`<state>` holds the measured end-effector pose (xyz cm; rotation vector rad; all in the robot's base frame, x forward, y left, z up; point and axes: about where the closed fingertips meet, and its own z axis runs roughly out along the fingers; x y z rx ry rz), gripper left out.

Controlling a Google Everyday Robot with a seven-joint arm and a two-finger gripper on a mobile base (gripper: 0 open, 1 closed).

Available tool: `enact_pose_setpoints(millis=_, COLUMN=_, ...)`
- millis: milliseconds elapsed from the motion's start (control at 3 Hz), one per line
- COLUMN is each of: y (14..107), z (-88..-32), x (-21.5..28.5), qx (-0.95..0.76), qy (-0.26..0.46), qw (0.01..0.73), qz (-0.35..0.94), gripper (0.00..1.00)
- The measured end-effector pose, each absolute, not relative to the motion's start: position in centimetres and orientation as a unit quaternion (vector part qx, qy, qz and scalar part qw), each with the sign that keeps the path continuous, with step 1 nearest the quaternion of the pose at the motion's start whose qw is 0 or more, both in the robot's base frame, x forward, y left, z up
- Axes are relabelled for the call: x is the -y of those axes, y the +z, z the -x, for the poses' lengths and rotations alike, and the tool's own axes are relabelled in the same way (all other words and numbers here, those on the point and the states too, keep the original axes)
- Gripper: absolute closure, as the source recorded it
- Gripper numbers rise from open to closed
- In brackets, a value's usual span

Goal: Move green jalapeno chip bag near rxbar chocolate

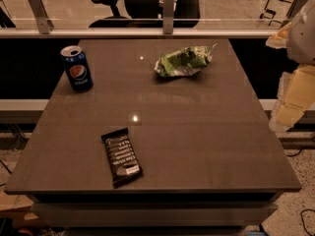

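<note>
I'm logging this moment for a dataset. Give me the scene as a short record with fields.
table: dark top
green jalapeno chip bag: far side, right of centre, crumpled
rxbar chocolate: near edge, left of centre, lying flat
Pepsi can: far left, upright
gripper: right edge of view, beside the table, away from the bag
task state: bag and bar apart
</note>
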<state>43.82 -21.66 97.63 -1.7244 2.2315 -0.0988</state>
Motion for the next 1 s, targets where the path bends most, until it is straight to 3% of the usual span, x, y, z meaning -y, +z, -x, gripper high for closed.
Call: enact_pose_setpoints(millis=1000, y=97.5, z=-46.6, x=20.2, qx=-0.760, qy=-0.032, qw=0.192, qz=0.620, gripper=0.00)
